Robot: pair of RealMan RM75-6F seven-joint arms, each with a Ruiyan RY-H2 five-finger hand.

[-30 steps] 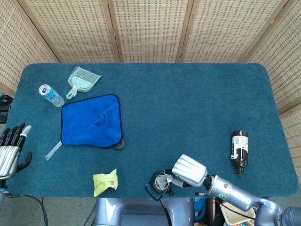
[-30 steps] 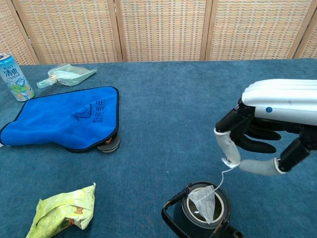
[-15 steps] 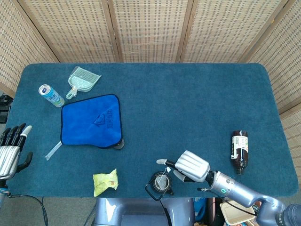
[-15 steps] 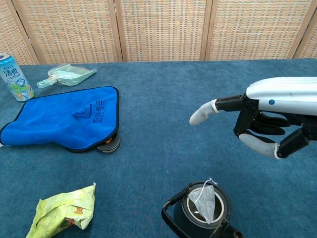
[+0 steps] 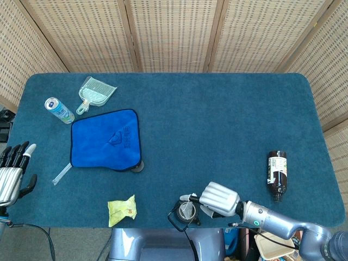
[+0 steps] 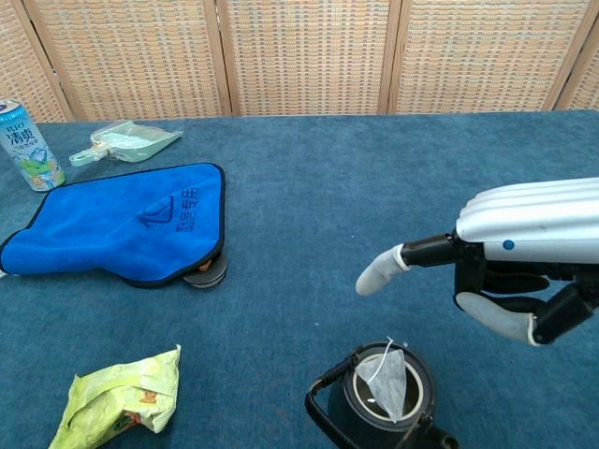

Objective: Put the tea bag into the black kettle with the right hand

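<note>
Risk as I see it: my right robot hand (image 6: 510, 271), spread and empty just above the black kettle (image 6: 379, 402), could snag the tea bag (image 6: 384, 379) string and drag it out.

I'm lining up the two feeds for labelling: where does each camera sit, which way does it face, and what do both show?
Head view: high above the table's near edge, looking steeply down on the table; shows the left hand at the left edge and the right hand beside the black kettle.
Chest view: low at the near edge, looking forward across the table toward the wicker screens; only the right hand shows.
Shared: right hand, black kettle holding the tea bag, blue cloth, can, dustpan, yellow wrapper.
</note>
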